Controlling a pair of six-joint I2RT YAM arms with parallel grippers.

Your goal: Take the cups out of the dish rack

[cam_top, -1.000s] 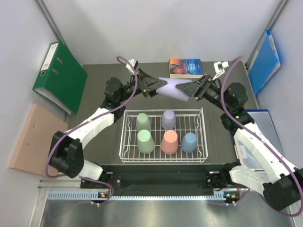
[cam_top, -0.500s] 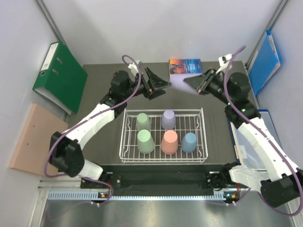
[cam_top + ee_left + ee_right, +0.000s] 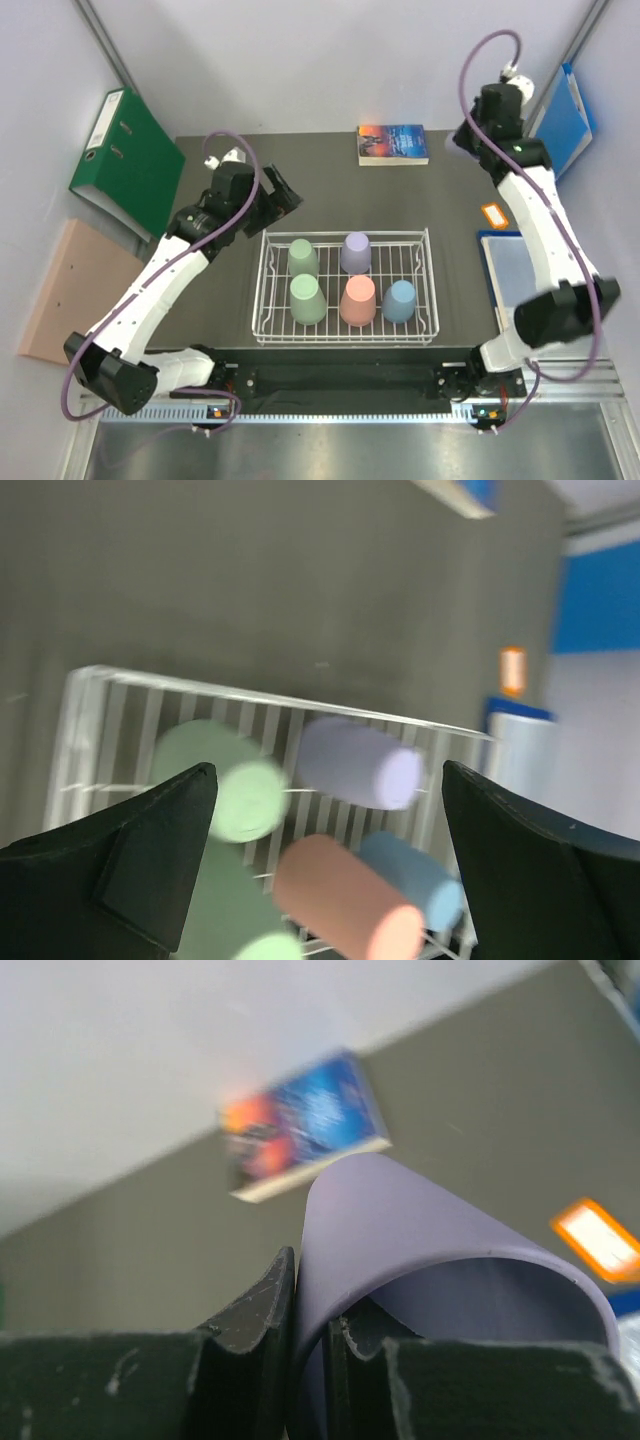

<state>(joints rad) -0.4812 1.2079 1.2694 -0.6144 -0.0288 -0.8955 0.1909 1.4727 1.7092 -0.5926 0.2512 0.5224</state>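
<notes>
The white wire dish rack (image 3: 264,290) stands mid-table and holds several upturned cups: two light green (image 3: 303,257) (image 3: 307,299), one lavender (image 3: 355,252), one salmon (image 3: 358,300) and one light blue (image 3: 400,300). My left gripper (image 3: 285,197) hovers open just beyond the rack's back left corner. In its wrist view the left gripper (image 3: 328,770) is empty, with the lavender cup (image 3: 360,762), salmon cup (image 3: 345,900) and blue cup (image 3: 415,875) below it. My right gripper (image 3: 468,137) is raised at the back right. In the right wrist view the right gripper (image 3: 310,1300) is shut on the rim wall of another lavender cup (image 3: 400,1220).
A book (image 3: 393,143) lies at the table's back edge. A green binder (image 3: 125,160) and a pale board (image 3: 70,290) sit to the left. To the right are a blue folder (image 3: 562,125), an orange tag (image 3: 495,212) and a blue pad (image 3: 512,270).
The left gripper opened, let go of the lavender cup and drew back left toward the rack. The right gripper closed on that cup and carried it to the back right.
</notes>
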